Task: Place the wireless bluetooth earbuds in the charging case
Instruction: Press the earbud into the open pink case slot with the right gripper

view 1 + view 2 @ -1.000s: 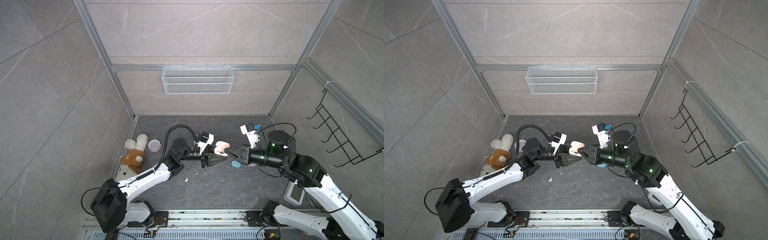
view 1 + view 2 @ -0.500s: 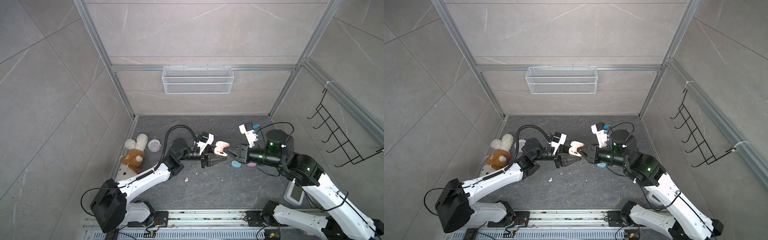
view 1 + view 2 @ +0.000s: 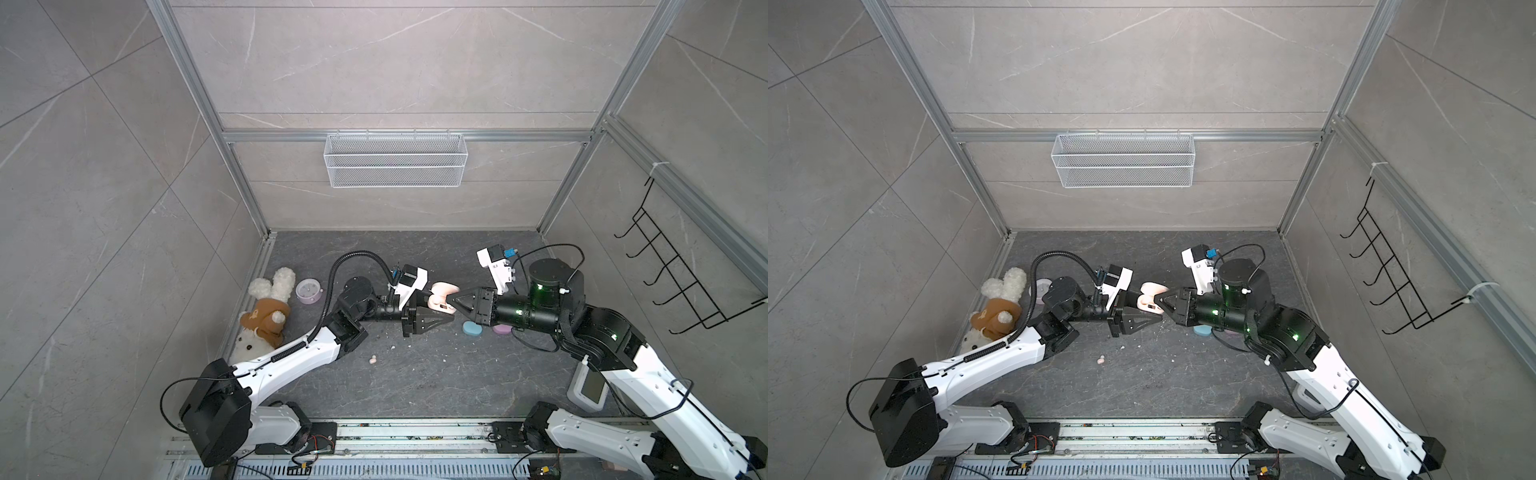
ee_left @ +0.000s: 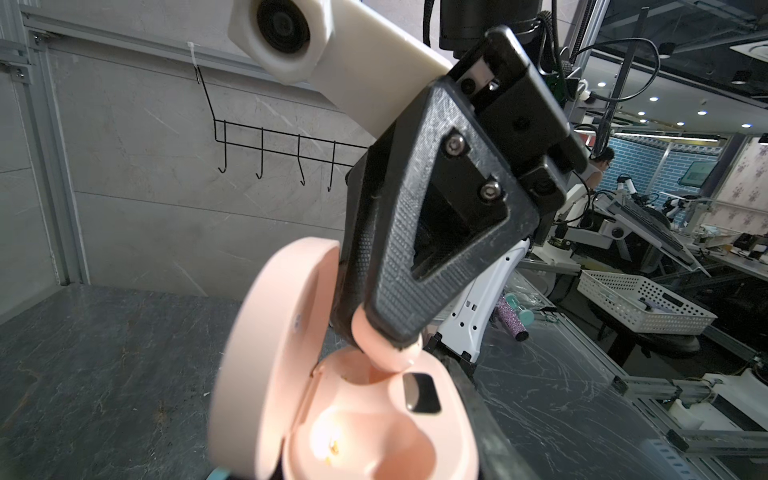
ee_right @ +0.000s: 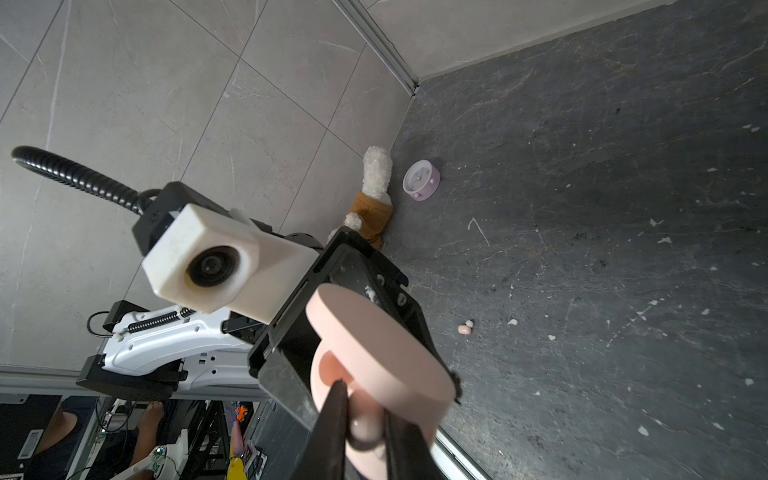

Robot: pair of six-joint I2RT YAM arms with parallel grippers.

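Floor [image 3: 415, 374]: dark slate, flecked with white specks.
Basket [image 3: 395, 166]: white wire, hung on the back wall.
Hook rack [image 3: 681, 286]: black, on the right wall.
Plush toy [image 3: 266, 316]: lying against the left wall.
Left claw [image 3: 440, 309]: mine, clamped on the base of the pink case, which is held off the floor.
Right claw [image 3: 457, 300]: mine, tips at the case from the opposite side, pinched on the pink earbud.
Clock [image 3: 308, 289]: small, lilac, near the plush toy.
Pink case [image 3: 444, 289]: lid swung open, between my two claws.
Blue case [image 3: 472, 329]: on the floor under my right claw.
Lilac case [image 3: 501, 329]: just beside the blue one, partly under my right arm.
Loose earbud [image 3: 372, 360]: pink, on the floor, well apart from the cases.
Pink earbud [image 4: 384, 349]: at the mouth of a well in the pink case; seated or not, I cannot tell.
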